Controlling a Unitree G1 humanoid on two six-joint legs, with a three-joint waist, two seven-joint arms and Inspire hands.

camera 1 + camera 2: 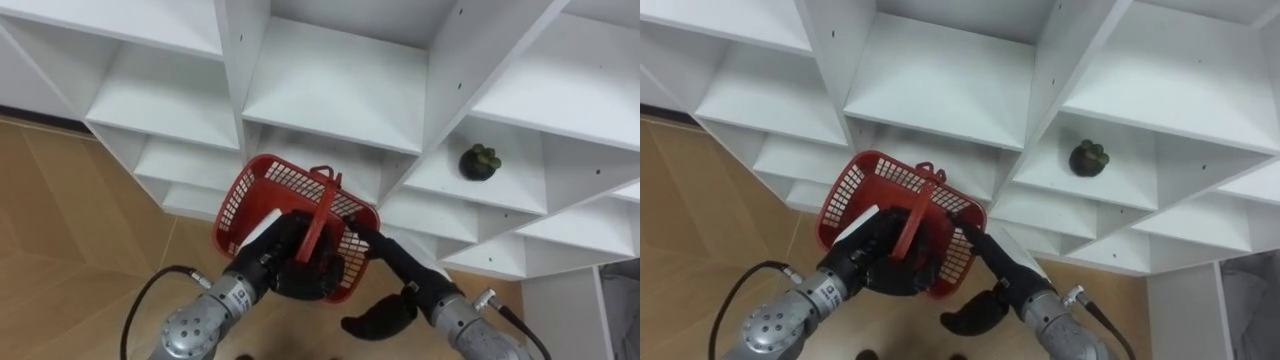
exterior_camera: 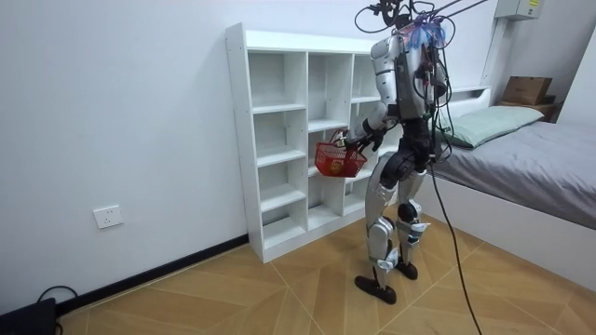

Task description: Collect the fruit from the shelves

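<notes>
A red plastic basket (image 1: 262,200) hangs in front of the white closet shelves (image 1: 335,90), seen from above. My left hand (image 1: 292,262) is shut on its red handle (image 1: 322,215). My right hand (image 1: 385,312) is beside the basket's right side, with straight fingers (image 1: 375,245) reaching to its rim. A dark round fruit with a green top (image 1: 480,161) lies on a shelf up and to the right of the basket, well apart from both hands. I cannot see what is inside the basket. In the room view I stand facing the shelves with the basket (image 2: 339,160) held out in front.
The shelf unit (image 2: 279,140) stands against the wall, its other compartments bare. Wooden floor (image 1: 60,230) lies to my left. A bed (image 2: 531,167) stands at the room view's right, close behind me.
</notes>
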